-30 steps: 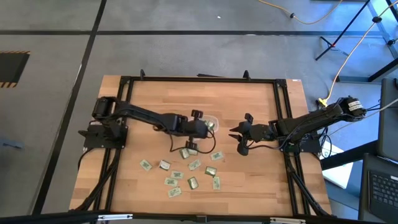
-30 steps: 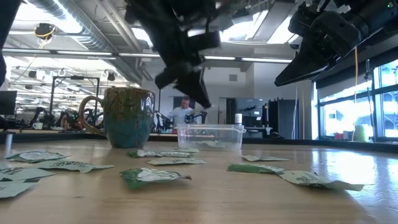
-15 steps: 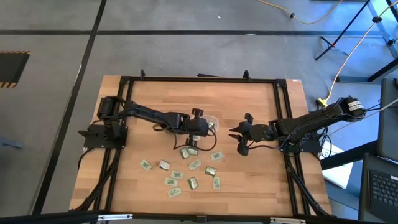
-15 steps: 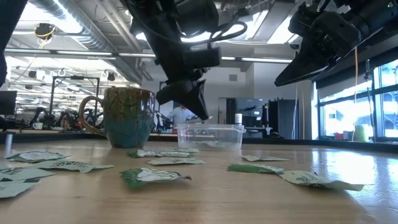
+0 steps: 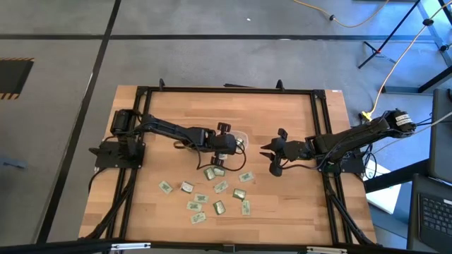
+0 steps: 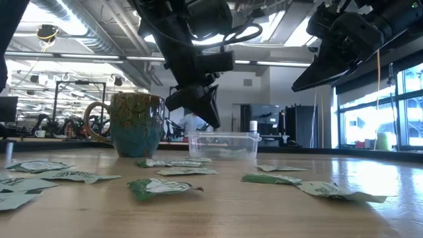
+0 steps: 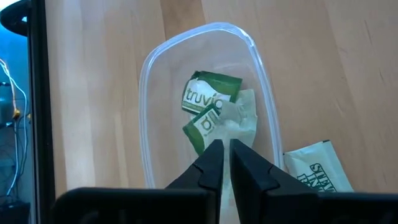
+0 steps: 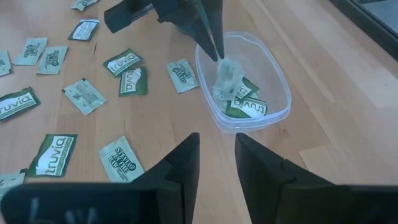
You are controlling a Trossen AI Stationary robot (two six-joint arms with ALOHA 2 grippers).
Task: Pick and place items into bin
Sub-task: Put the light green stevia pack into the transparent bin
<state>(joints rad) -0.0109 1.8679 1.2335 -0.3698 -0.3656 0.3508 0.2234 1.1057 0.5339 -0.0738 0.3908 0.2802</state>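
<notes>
My left gripper (image 5: 227,149) hangs over the bin (image 5: 240,138), a clear shallow container that also shows in the left wrist view (image 7: 144,124) and the right wrist view (image 8: 273,68). It is just opening to let go of a pale packet (image 8: 225,76). Two green packets (image 7: 211,99) lie in the bin. Several more packets (image 5: 212,190) lie flat on the table nearer the front edge. My right gripper (image 5: 271,159) hovers open and empty to the right of the bin, its fingers (image 8: 180,174) well above the wood. My left gripper is releasing the pale packet from between its two fingertips. The fingers come from above, pointing down with a slant. The packet is below them inside the bin's outline, clear of the table; whether its lower end touches the packets in the bin, I cannot tell.
A brown and teal mug (image 6: 135,123) with a handle stands beside the bin. Loose packets (image 8: 93,93) are scattered over the table's near middle. Bare wood lies to the far side and right of the bin.
My left gripper has come down a little toward the bin and shifted slightly toward the table's right, now just opening to release the packet. Over the last half second it has kept nearly still.
</notes>
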